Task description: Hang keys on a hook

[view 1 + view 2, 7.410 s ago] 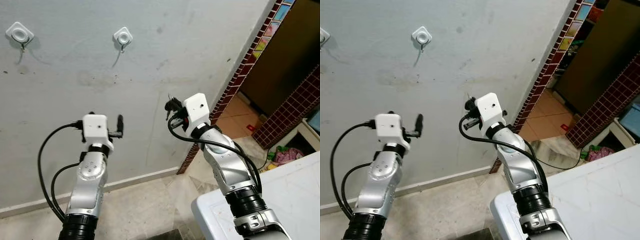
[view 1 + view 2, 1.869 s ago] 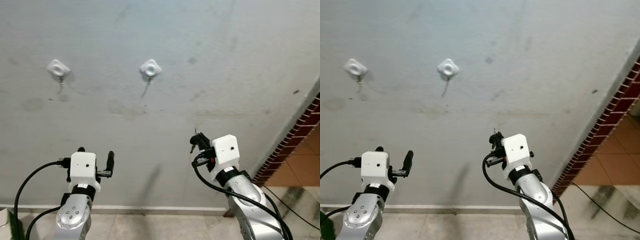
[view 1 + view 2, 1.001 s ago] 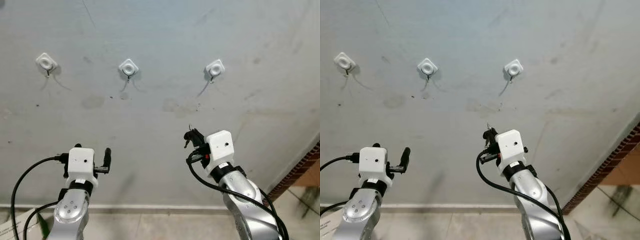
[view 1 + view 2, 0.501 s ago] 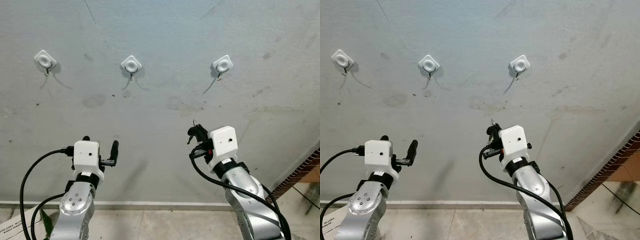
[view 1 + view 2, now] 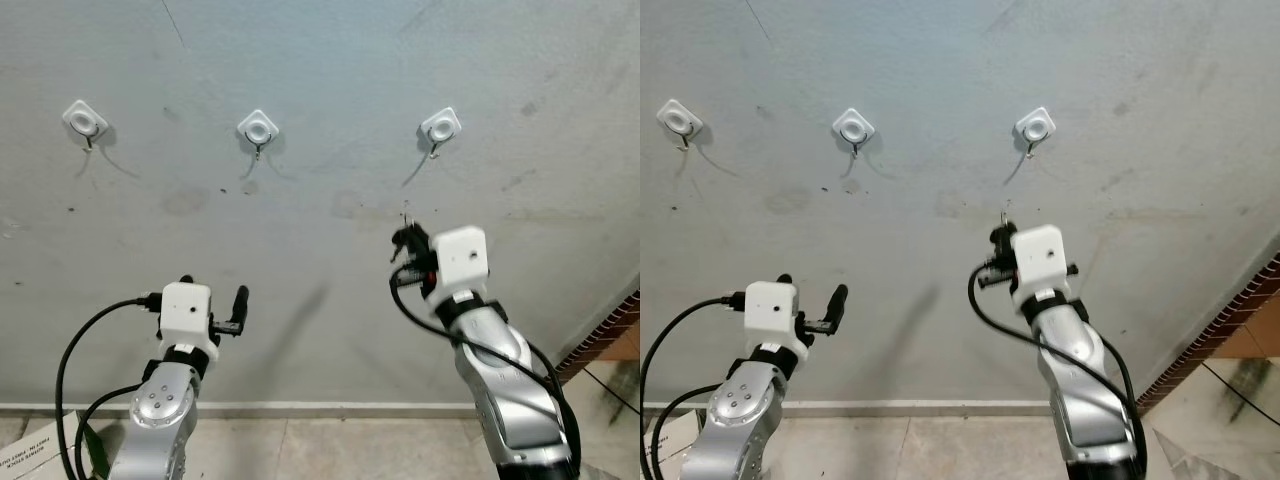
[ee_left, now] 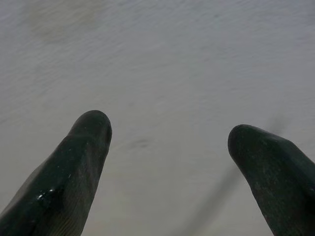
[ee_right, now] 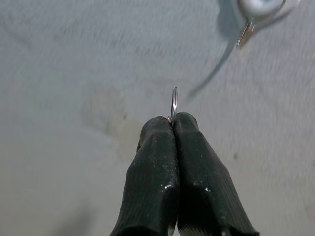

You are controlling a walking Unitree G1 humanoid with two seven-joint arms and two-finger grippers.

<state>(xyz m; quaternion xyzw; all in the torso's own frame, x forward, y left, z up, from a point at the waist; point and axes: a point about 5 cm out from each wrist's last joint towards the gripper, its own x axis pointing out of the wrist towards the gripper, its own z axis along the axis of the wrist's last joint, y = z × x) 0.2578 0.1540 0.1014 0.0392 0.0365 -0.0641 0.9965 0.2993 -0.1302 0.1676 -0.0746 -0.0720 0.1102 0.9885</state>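
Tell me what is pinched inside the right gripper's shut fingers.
The right gripper is shut on a thin metal key ring that pokes out past its tips, below the rightmost hook. The keys themselves are covered by the fingers.

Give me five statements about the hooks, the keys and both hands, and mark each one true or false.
1. Three hooks are on the wall. True.
2. The right hand is shut on the key ring. True.
3. The keys already hang on the right hook. False: they are in the right hand, below that hook.
4. The left hand is shut. False: its fingers are spread and hold nothing.
5. The middle hook carries keys. False: it is bare.
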